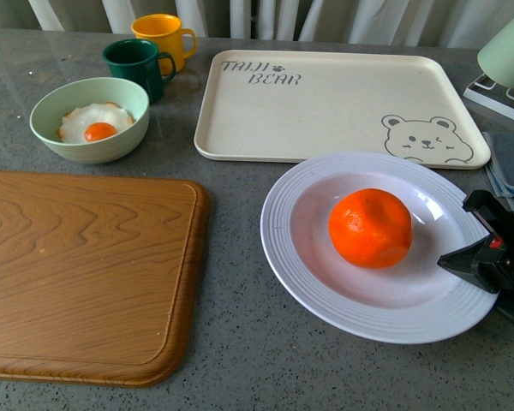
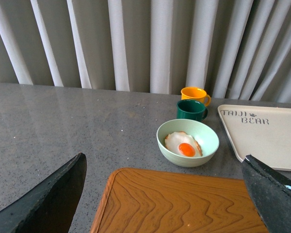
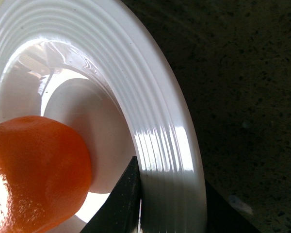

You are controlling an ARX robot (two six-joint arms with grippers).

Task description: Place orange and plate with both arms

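Right jaws are closed on the right-hand rim of the plate (image 1: 283, 231), one black finger (image 3: 121, 204) inside the ridged rim and the other (image 3: 218, 213) outside it, both against the china. Left jaws stand wide apart, gripping nothing, poised above the left side of the grey stone worktop (image 1: 231, 368), with one finger (image 2: 43, 204) at each side of the wrist view.

A wood-grain cutting board (image 1: 86, 265) with rounded corners fills the near left of the worktop. Behind the plate lies a cream rectangular tray (image 1: 325, 111) printed with a bear's face and the words "TAIJI BEAR". The white plate sits at the near right, its far rim right at the tray's front edge; whether they touch cannot be told. A pale green bowl (image 1: 90, 150) stands behind the board. The orange (image 1: 370, 228) rests in the well of the plate, about at the centre, away from the gripped rim. Behind the bowl are a dark green mug (image 1: 135, 64) and a yellow mug (image 1: 163, 34), close together. A fried egg (image 1: 94, 124) lies in the bowl.
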